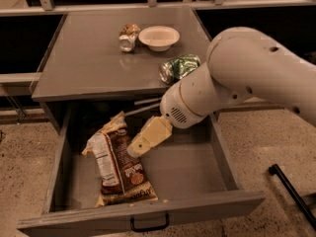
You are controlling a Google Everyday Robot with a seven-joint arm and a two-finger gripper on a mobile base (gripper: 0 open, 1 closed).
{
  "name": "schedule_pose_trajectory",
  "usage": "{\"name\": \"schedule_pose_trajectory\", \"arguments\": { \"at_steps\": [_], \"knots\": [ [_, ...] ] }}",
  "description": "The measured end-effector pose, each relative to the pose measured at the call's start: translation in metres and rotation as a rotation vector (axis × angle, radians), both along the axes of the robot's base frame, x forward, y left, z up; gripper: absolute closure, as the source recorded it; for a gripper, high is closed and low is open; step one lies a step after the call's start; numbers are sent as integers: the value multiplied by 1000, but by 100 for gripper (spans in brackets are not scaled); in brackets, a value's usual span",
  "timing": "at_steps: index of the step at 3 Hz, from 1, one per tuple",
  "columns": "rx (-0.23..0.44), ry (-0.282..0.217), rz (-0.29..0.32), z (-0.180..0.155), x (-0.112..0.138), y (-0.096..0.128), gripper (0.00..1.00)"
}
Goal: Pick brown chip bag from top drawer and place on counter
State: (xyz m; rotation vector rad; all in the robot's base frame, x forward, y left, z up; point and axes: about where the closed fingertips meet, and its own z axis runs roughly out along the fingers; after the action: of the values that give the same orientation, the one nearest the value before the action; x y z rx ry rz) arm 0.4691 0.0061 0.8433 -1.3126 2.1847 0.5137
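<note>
The brown chip bag point(118, 164) lies lengthwise in the left half of the open top drawer point(197, 169), its white label panel facing left. My gripper point(136, 149) reaches down into the drawer from the right, its cream-coloured tip just over the bag's right edge near its upper half. The counter point(84, 58) is the grey top directly above the drawer.
On the counter stand a white bowl point(159, 37), a crushed can point(129, 36) beside it, and a crushed green can point(178, 67) near the front right edge. A black bar point(291, 191) lies on the speckled floor at right. My arm covers the drawer's right rear.
</note>
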Motion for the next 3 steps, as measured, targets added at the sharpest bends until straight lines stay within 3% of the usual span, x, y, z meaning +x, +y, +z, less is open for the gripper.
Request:
{"name": "schedule_pose_trajectory", "arguments": {
  "at_steps": [1, 2, 3],
  "knots": [
    [-6, -11, -3, 3, 3, 0, 0],
    [32, 14, -14, -13, 5, 14, 0],
    [111, 11, -70, -32, 19, 34, 0]
  ]
}}
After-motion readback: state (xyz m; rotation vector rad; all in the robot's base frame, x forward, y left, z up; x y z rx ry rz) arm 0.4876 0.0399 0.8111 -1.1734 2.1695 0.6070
